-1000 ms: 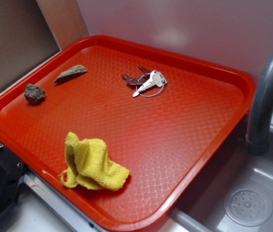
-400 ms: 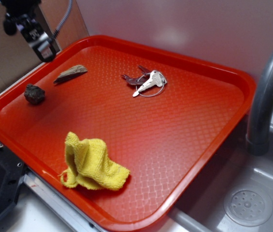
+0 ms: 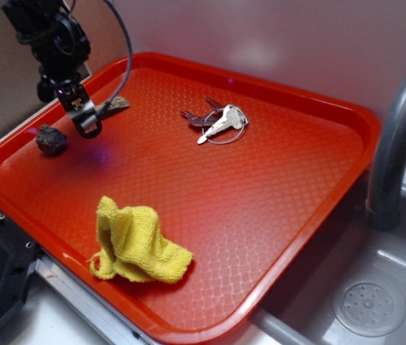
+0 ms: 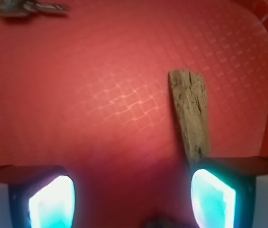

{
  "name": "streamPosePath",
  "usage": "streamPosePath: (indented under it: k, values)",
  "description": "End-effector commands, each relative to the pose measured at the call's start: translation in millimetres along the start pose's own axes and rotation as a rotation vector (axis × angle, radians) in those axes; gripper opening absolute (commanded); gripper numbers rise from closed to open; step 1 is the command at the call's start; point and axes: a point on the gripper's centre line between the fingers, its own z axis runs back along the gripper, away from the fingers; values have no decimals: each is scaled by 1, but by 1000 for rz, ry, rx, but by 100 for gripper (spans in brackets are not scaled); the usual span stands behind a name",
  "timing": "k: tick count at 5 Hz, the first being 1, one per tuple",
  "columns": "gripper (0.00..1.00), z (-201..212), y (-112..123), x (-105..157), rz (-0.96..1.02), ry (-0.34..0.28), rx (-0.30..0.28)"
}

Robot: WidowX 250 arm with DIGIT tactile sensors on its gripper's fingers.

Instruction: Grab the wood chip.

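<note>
The wood chip is a rough grey-brown sliver lying flat on the red tray. In the wrist view it runs up from just beside my right finger, off to the right of the gap. My gripper is open, with bare tray and the edge of the dark rock between the glowing pads. From outside, the gripper hangs low over the tray's far left part and covers the chip's pointed end. The chip's blunt end shows to its right.
A dark lumpy rock lies just left of the gripper. A bunch of keys sits mid-tray at the back, and a crumpled yellow cloth lies near the front rim. A grey faucet and sink stand to the right.
The arm has come in from the upper left and dropped down over the pointed end of the wood chip. Nothing on the tray has moved.
</note>
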Motion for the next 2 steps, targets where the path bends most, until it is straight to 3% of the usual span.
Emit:
streamPosePath:
  k: [1, 2]
  values:
    - [100, -13, 10, 19, -11, -81, 33]
    - [100, -27, 11, 24, 47, -94, 70]
